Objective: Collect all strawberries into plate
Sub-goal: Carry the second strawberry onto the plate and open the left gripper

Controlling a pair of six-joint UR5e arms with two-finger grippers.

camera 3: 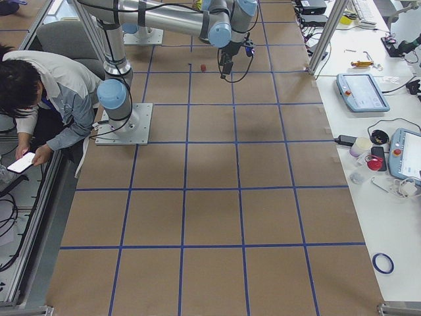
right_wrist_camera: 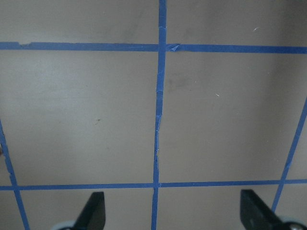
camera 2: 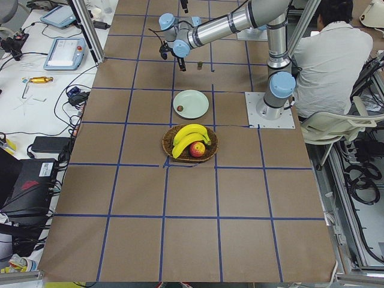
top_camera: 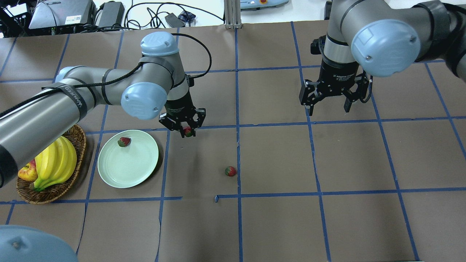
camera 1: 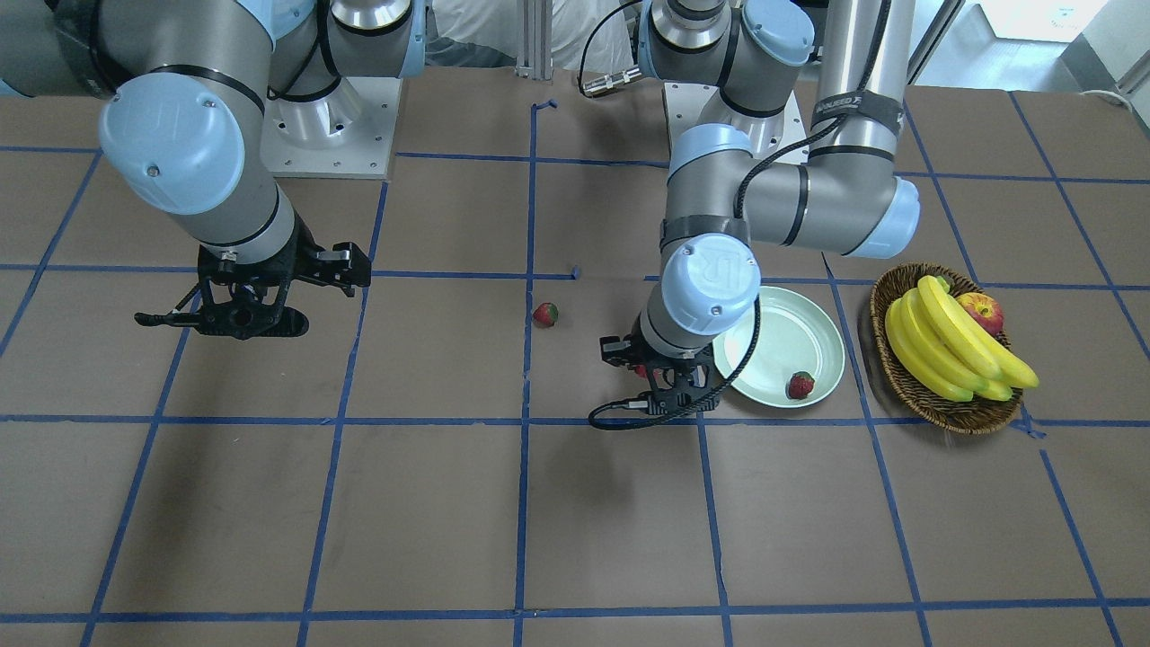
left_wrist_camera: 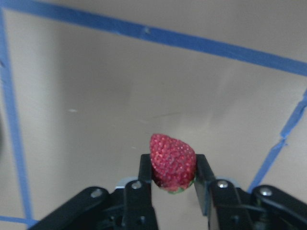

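Closest to the robot's base, I am seeing the loose strawberry (top_camera: 230,171) lying by itself on the brown worktop (top_camera: 276,156), just beside the blue centre tape line and well apart from both arms. On the robot's left, the mint-green plate (top_camera: 127,171) is sitting flat on the worktop, and the wicker basket (top_camera: 79,143) is standing just beside it, farther out on that side, carrying a bunch of bananas (top_camera: 58,163) and an apple (top_camera: 27,171). A little farther out, the plated strawberry (top_camera: 124,142) is resting inside the plate, close to the rim on the side away from the robot. Beyond that rim and slightly towards the centre line, the left tool (top_camera: 188,134) is pointing down at the worktop near the plate but not over it, and its two fingers are pinching the pinched strawberry (left_wrist_camera: 172,160) from both sides, the red tip sticking out past the fingertips; the fruit is clear of the surface. Farthest out and across the centre line, the right tool (top_camera: 327,107) is hovering above bare worktop with its fingers spread wide and gripping nothing, only taped squares showing in its wrist camera.
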